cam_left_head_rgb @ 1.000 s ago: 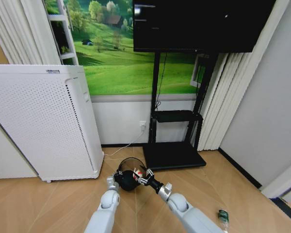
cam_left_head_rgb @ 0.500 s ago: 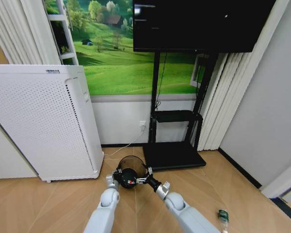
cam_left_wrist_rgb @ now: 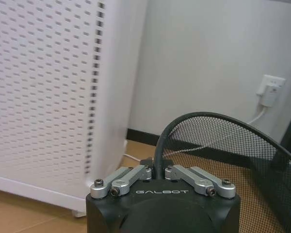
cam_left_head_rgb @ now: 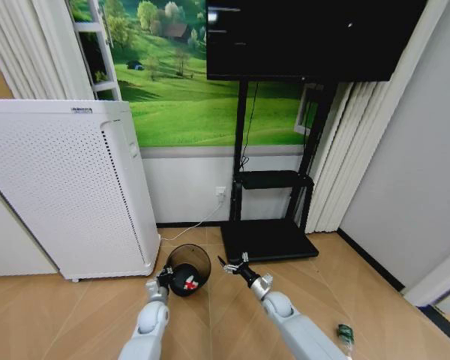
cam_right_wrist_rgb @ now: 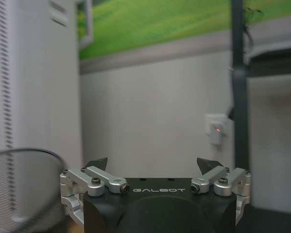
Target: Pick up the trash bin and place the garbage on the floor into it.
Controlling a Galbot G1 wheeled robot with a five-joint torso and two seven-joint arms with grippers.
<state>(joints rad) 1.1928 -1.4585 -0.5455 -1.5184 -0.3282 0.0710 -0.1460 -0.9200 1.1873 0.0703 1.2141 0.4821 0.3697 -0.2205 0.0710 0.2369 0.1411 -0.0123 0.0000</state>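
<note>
A: Two grippers up by the trash bin (cam_left_head_rgb: 189,268) in the head view. Left gripper (cam_left_head_rgb: 165,277) is clamping its rim, holding it tilted, mouth facing the robot, with red-and-white garbage (cam_left_head_rgb: 190,285) lying inside. Right gripper (cam_left_head_rgb: 232,265) is hanging empty just right of the bin, fingers spread.

B: Bottle (cam_left_head_rgb: 346,334)?

A: Lying on the floor (cam_left_head_rgb: 75,315), well right of the bin. Right arm is nearer, I'd judge.

B: Wrists?

A: Left wrist: left gripper (cam_left_wrist_rgb: 158,171) is pinching the trash bin (cam_left_wrist_rgb: 218,141) rim. Right wrist: right gripper (cam_right_wrist_rgb: 154,165) is gaping, holding nothing, trash bin (cam_right_wrist_rgb: 24,187) beside it.
</note>
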